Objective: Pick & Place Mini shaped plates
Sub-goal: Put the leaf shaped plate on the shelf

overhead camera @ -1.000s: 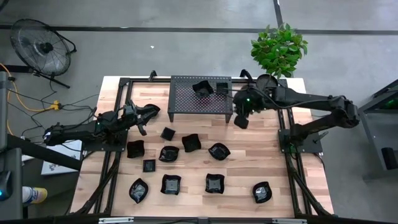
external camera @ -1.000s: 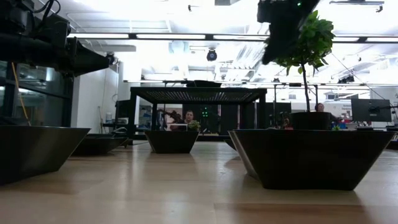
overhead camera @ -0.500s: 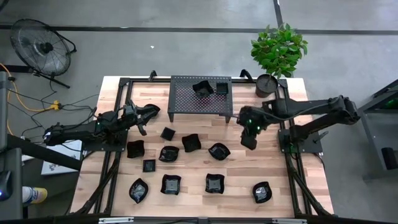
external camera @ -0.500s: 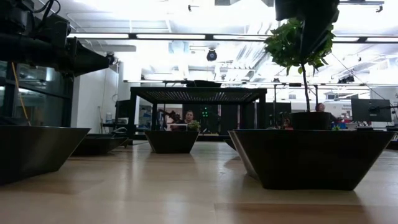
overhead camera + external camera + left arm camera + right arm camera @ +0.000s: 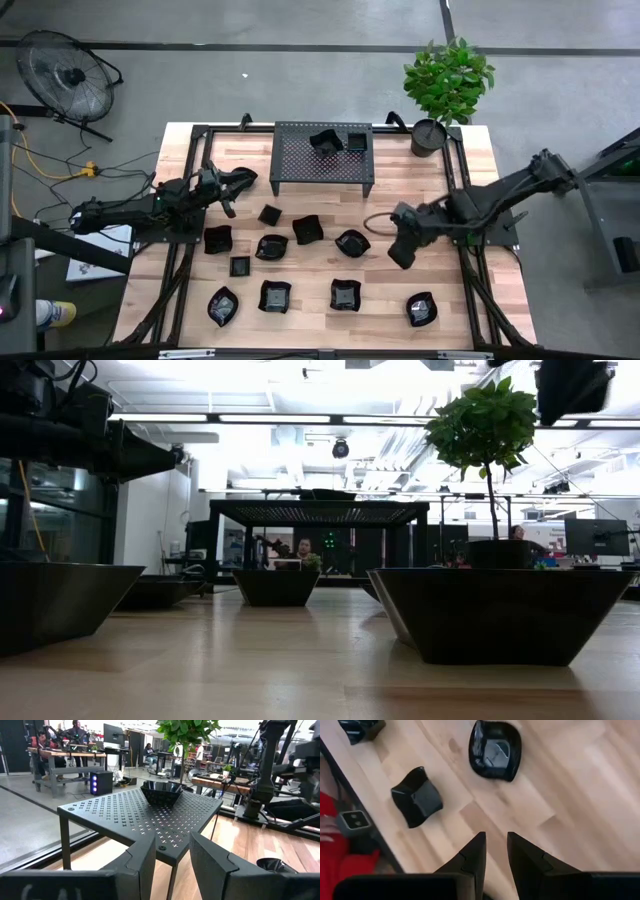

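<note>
From above: right pincer (image 5: 399,256) hangs over bare table (image 5: 470,290) just right of the dishes (image 5: 300,265), which sit in loose rows on the wood. Two more are up on the rack (image 5: 322,156). Left pincer (image 5: 232,193) waits near the rack's left end.

Low cam: big dishes up close, plant (image 5: 486,428) behind.

Left wrist cam: fingers (image 5: 142,860) slightly apart, nothing held, one dish (image 5: 161,793) on the rack ahead.

Right wrist cam: fingers (image 5: 472,859) a narrow gap apart, empty, three dishes (image 5: 495,750) on the wood below.
</note>
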